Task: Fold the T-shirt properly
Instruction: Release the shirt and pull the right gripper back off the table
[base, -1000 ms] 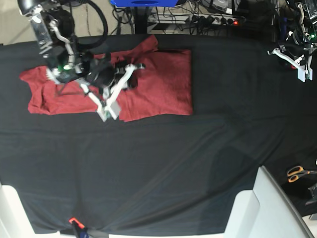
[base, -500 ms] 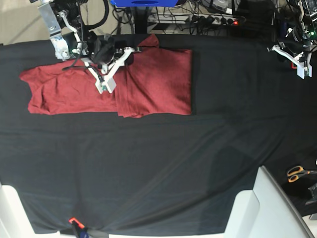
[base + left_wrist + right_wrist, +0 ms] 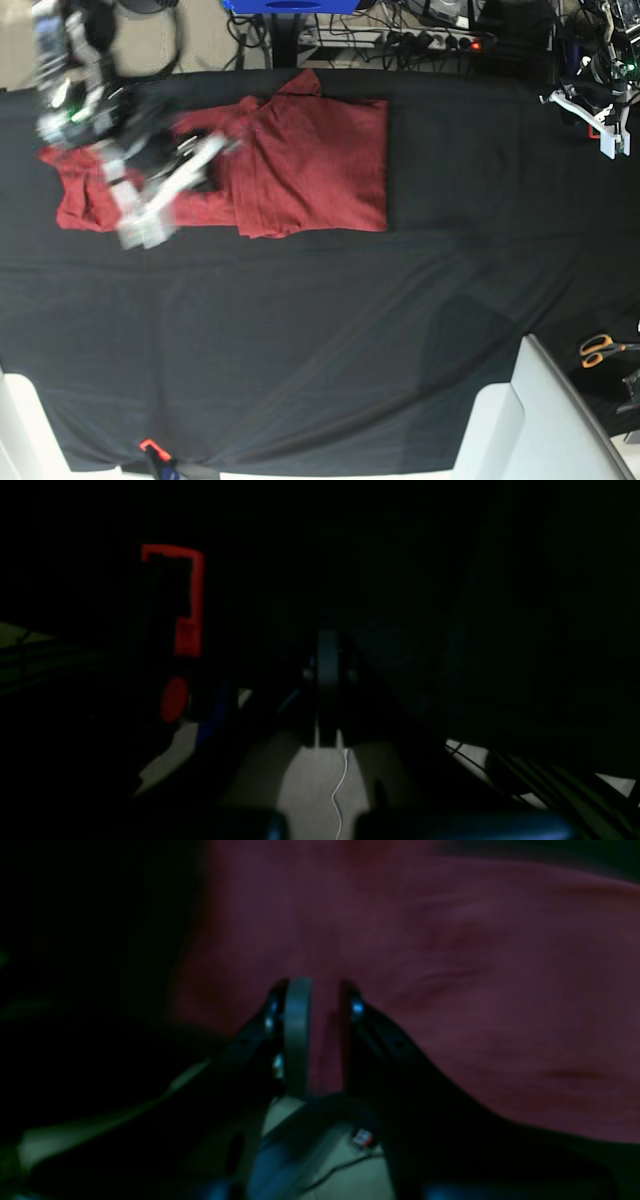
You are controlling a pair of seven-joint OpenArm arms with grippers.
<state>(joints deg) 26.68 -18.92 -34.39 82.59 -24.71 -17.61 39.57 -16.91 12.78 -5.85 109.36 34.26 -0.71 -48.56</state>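
Right gripper is swinging back over the T-shirt, jaws slightly parted, empty; limp knit, just let go.

surface: a table under a black cloth, faintly creased | on it: a rust-red t-shirt lay partly folded at the far left, flat on the cloth | at the near right edge: orange-handled scissors sat beside a pale grey panel
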